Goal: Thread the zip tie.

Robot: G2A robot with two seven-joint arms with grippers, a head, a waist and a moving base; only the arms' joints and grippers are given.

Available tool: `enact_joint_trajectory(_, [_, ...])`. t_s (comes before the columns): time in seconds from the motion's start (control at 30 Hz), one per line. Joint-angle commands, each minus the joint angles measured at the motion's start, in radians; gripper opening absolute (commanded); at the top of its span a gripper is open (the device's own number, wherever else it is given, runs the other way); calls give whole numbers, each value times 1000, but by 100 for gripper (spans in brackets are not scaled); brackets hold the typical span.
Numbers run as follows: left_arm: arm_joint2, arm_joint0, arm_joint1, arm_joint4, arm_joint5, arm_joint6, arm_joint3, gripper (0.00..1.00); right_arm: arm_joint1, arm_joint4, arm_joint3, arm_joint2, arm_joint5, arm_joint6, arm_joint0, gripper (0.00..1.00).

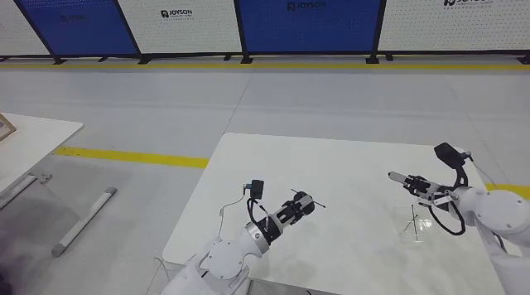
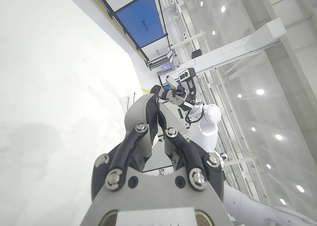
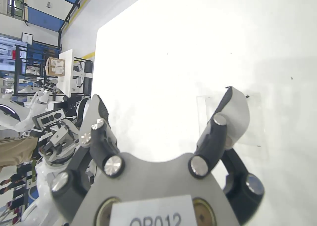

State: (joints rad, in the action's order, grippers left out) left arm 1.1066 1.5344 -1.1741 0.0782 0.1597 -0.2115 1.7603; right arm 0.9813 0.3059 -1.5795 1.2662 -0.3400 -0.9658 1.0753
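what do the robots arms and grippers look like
The left arm and right arm are white, rounded shells with black wrist sections. The left gripper and right gripper have grey bases, black linkages with silver screws, pale fingers with black ribbed pads, a white label each. A black cable loops by the right wrist.

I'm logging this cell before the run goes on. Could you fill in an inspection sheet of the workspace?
Surface: white table, a few tiny dark specks.
Job's things: thin black zip tie in the left gripper; clear plate on the table with thin black upright pieces, too small to identify.
Clutter: nothing seen.
Grippers: left gripper shut on the zip tie; right gripper open, above the table by the clear plate.
Cables: black cable loop at the right wrist; thin cable at the left wrist.
Surroundings: blue and white panels, yellow floor line, second white table.
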Motion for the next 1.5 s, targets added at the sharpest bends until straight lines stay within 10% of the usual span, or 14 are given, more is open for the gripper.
enact_joint_trajectory(0.0, [0,0,0,0,0,0,0,0,0,0,0,0,0,0,0,100])
enact_joint_trajectory(0.53, [0,0,0,0,0,0,0,0,-16,120,92,-21,100,-164,-59,100])
enact_joint_trajectory(1.03, [0,0,0,0,0,0,0,0,-8,226,123,-84,67,-137,-99,100])
enact_joint_trajectory(1.27, [0,0,0,0,0,0,0,0,-3,204,161,-127,193,-202,-119,100])
enact_joint_trajectory(1.47, [0,0,0,0,0,0,0,0,18,183,264,-185,197,-205,-186,100])
